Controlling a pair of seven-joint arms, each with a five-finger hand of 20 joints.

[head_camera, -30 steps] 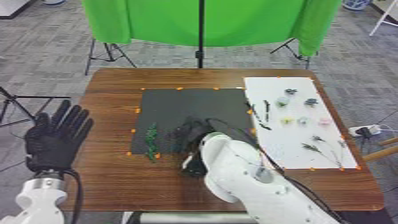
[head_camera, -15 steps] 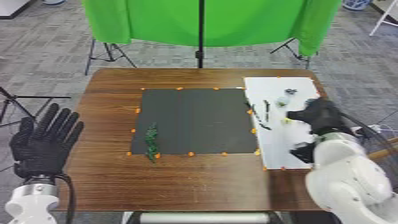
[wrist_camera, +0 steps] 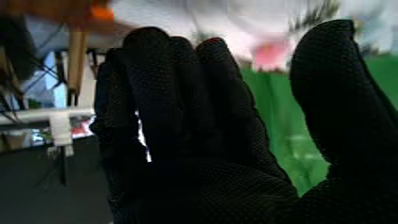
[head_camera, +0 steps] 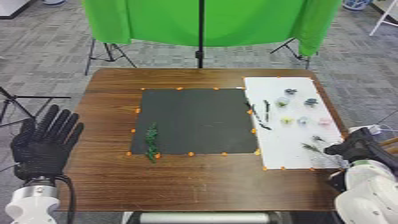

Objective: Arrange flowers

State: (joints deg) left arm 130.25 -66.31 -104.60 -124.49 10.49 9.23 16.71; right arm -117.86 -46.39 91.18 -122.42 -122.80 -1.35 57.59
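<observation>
Looks like a robotics lab or test room. Grey carpet tiles (head_camera: 53, 50) underfoot; green cloth backdrop (head_camera: 160, 25) hung beyond the table. Black tripod stands (head_camera: 111, 52) on the floor. Two white robot arms (head_camera: 34, 202) at a brown wooden table (head_camera: 111, 100), its work area dotted with orange markers (head_camera: 179, 88).

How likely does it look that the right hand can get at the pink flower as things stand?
Probably yes: the right hand is open at the right edge of the white sheet, the pink flower lies near that same edge, and nothing seems to block the way.
</observation>
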